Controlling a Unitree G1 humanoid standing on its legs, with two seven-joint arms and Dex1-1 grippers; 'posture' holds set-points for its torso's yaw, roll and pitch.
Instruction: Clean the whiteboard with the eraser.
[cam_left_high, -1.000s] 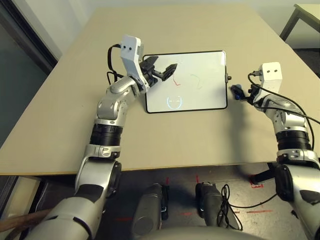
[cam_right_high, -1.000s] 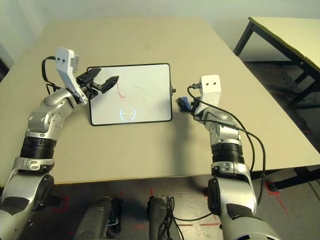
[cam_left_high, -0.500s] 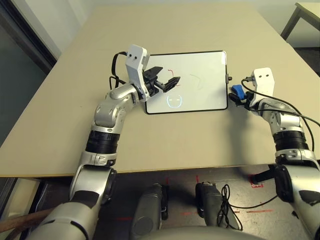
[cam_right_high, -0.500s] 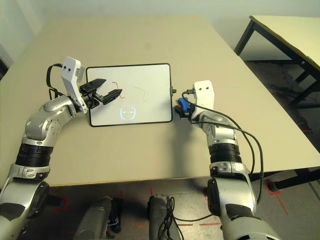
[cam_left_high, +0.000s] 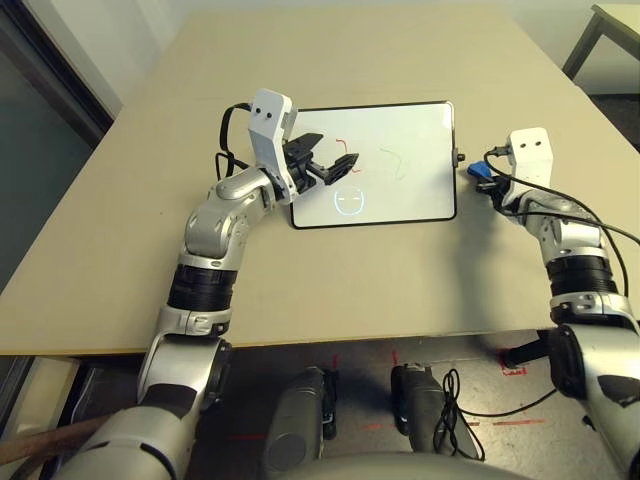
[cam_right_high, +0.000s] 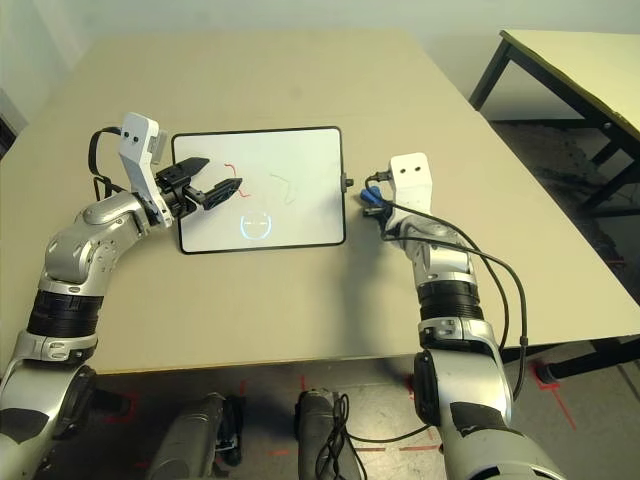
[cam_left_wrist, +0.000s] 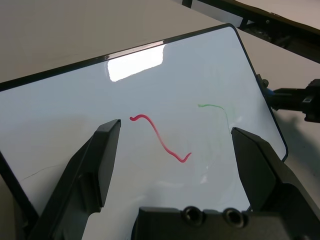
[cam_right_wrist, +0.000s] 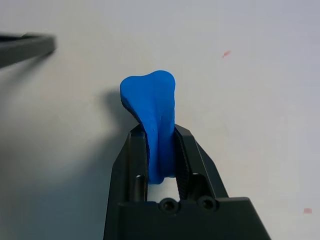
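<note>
The eraser (cam_right_wrist: 152, 120) was pinched between the closed fingers of the right gripper (cam_right_wrist: 161, 150), just off the right edge of the whiteboard (cam_left_high: 400, 130), which lay flat on the table (cam_left_high: 300, 290). The left gripper (cam_left_wrist: 175, 155) was held spread wide and empty over the board's left part, above a red scribble (cam_left_wrist: 161, 142), with a green scribble (cam_left_wrist: 217, 112) further right

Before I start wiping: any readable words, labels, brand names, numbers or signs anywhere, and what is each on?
No readable text anywhere.
The whiteboard carries only marks, no writing: a red squiggle and a faint green squiggle, plus a pale blue circular reflection of light whose inner strokes are too small to read.
The eraser, clamped in the right gripper, is plain blue, no label.
The table shows no markings.
</note>
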